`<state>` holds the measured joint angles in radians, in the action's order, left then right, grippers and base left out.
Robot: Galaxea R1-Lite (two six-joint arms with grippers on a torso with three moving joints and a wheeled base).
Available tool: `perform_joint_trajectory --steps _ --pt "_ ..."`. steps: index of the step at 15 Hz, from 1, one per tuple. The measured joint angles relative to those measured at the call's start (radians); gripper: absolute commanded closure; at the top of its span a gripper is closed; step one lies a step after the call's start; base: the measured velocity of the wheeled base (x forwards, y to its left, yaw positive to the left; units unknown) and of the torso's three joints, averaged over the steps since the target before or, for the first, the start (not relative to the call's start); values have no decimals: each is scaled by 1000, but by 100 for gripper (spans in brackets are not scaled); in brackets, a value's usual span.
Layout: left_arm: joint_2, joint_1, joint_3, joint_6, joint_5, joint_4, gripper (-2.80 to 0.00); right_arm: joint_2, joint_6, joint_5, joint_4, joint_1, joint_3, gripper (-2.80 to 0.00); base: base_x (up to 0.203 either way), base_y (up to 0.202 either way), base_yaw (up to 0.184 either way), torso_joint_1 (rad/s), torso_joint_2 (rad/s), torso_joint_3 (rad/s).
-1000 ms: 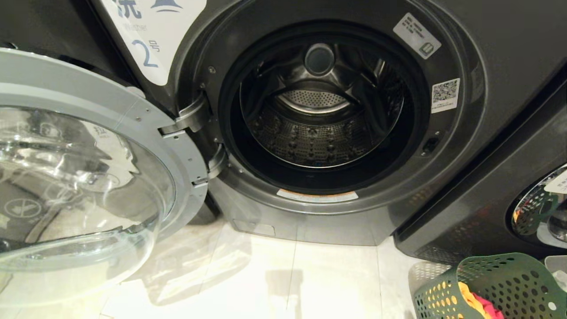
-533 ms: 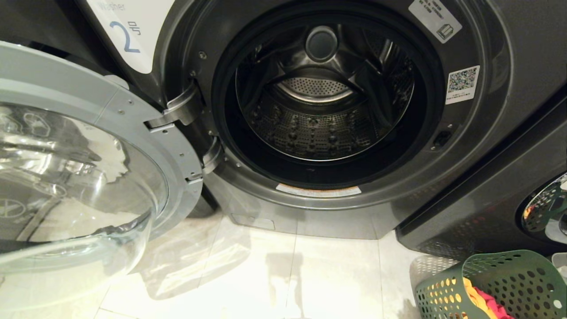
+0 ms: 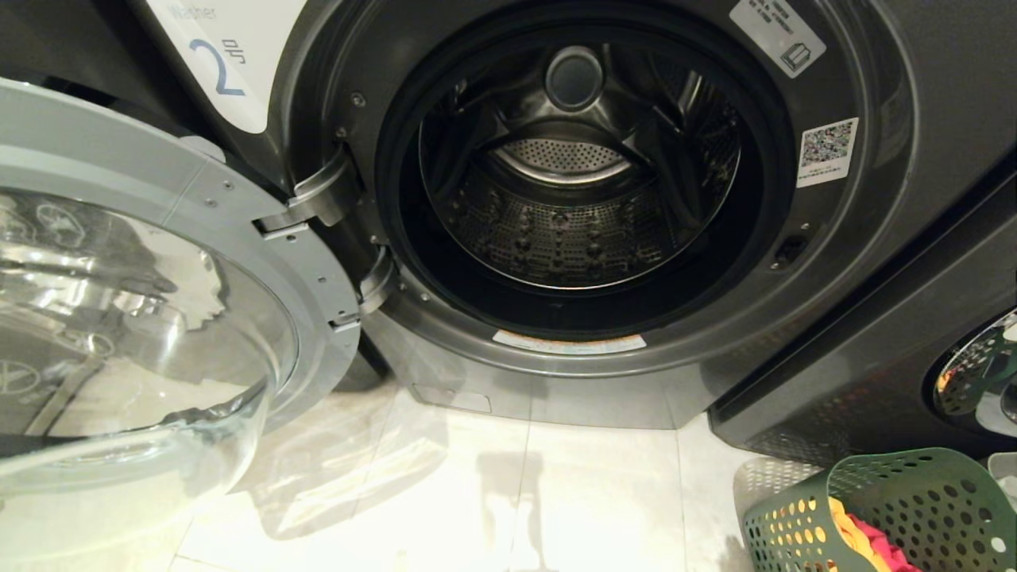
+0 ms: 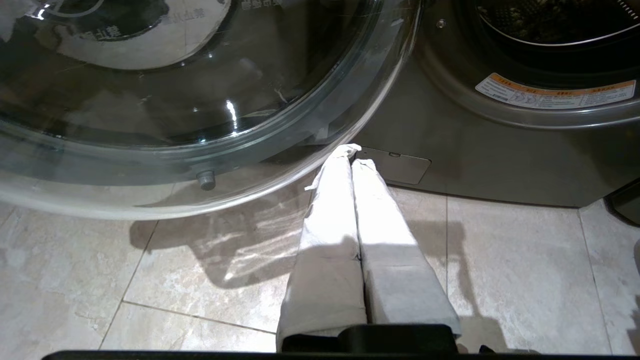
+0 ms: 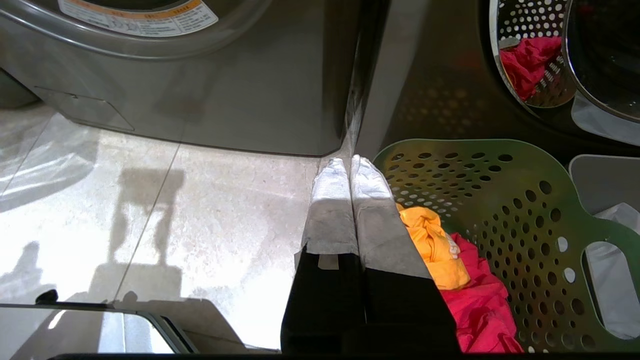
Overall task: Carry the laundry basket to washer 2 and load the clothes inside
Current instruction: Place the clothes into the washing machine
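Observation:
Washer 2 (image 3: 914, 103), dark grey with a white "2" label (image 3: 230, 63), stands straight ahead with its glass door (image 3: 143, 318) swung open to the left and an empty steel drum (image 3: 572, 230). The dark green laundry basket (image 3: 937, 500) sits on the floor at the lower right, holding the clothes: a yellow garment (image 5: 435, 240) and a pinkish-red one (image 5: 475, 310). My left gripper (image 4: 351, 155) hangs shut and empty above the floor, just below the open door's rim. Beside the basket's near rim (image 5: 500, 150) my right gripper (image 5: 349, 161) is shut on nothing. Neither arm shows in the head view.
Another dark washer (image 3: 890, 357) stands to the right, its round door (image 3: 981, 373) mirroring the basket. A grey bin (image 5: 600, 185) with a white bag sits behind the basket. Pale floor tiles (image 3: 516, 492) lie between me and the machine.
The whole head view has shifted: the washer now appears slightly larger and its label sits higher. Nothing in the scene itself has moved.

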<state>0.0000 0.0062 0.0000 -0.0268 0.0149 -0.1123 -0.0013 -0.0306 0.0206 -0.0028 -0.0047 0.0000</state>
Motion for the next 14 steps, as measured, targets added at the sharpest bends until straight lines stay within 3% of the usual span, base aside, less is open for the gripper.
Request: perform_joint_trajectory --steps 8,12,14 --pt "0 0 0 0 -1 0 0 0 1 0 -1 0 0 0 1 8 -145 0 4 3" --pt "0 0 0 0 -1 0 0 0 -10 1 0 0 0 0 0 0 -17 1 0 0" --pt "0 0 0 0 -1 0 0 0 -67 -3 0 0 0 0 0 0 0 0 0 0"
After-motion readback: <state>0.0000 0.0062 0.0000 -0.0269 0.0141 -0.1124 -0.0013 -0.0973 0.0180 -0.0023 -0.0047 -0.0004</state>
